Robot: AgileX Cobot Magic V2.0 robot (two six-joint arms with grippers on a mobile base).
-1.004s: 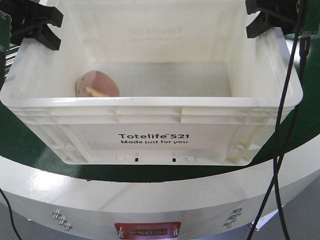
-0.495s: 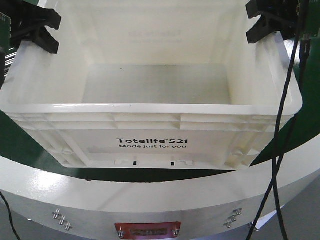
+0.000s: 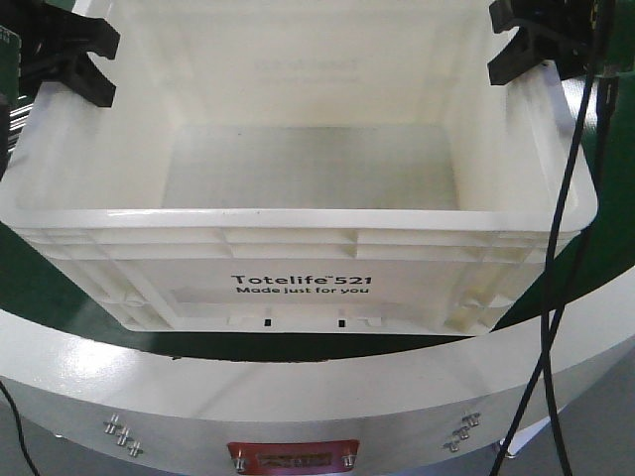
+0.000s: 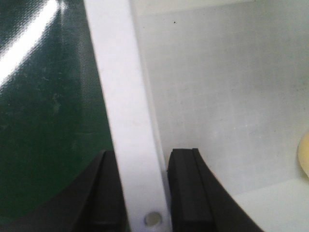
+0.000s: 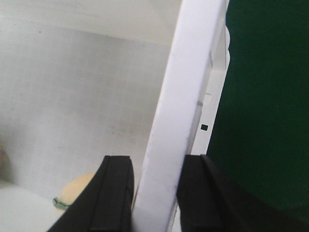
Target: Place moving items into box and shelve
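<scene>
Left claw (image 4: 142, 162) and right claw (image 5: 155, 169) each clench a side rim; the box (image 3: 298, 248) lies between them, long axis across.

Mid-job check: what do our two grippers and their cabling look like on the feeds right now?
The left gripper and the right gripper are both matte black, with angular, forked two-finger ends. Close up, the fingers are thick, flat-faced black blocks with a faint seam. Thin black cables hang beside the right one. No markings or labels show.
</scene>
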